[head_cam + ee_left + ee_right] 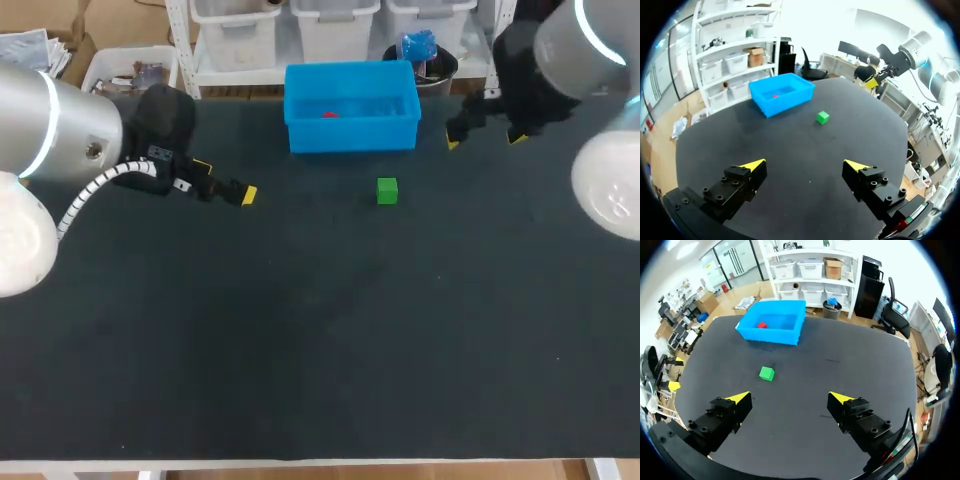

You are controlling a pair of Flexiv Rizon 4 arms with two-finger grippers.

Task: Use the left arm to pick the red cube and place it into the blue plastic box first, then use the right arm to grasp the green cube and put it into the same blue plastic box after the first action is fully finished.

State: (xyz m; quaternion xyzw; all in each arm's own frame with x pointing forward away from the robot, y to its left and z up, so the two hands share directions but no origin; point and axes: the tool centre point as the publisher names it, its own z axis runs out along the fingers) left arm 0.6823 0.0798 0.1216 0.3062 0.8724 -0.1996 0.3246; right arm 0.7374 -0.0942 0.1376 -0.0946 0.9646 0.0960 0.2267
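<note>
The red cube (329, 114) lies inside the blue plastic box (351, 132) at the table's far middle; it also shows in the box (771, 332) as the red cube (761, 325) in the right wrist view. The green cube (387, 190) sits on the black tabletop just in front of the box, a little to its right, ahead of both grippers: green cube (822, 117), green cube (766, 373). My left gripper (225, 178) hovers open and empty left of the box. My right gripper (484, 138) hangs open and empty right of the box.
The black table (320, 330) stretches wide toward the near edge. White bins and a round dark bucket stand just past the far edge behind the box.
</note>
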